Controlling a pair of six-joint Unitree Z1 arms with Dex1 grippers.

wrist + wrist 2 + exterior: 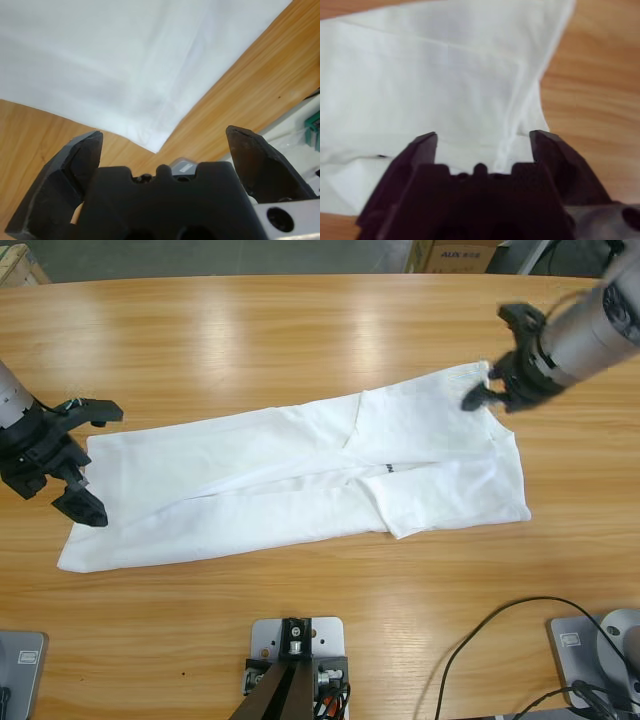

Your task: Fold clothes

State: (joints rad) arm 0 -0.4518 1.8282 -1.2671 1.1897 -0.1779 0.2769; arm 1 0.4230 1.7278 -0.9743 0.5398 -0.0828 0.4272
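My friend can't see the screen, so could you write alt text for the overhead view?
A white T-shirt, folded into a long strip, lies across a wooden table. The left claw is open at the shirt's left end, and the right claw is open over its upper right corner.

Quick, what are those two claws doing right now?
Left gripper: open, holding nothing, at a corner of the T-shirt.
Right gripper: open, over the shirt's other end, gripping nothing.

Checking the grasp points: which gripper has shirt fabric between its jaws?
Neither: the right gripper has its jaws open over the T-shirt's edge; the left gripper has only a shirt corner ahead.
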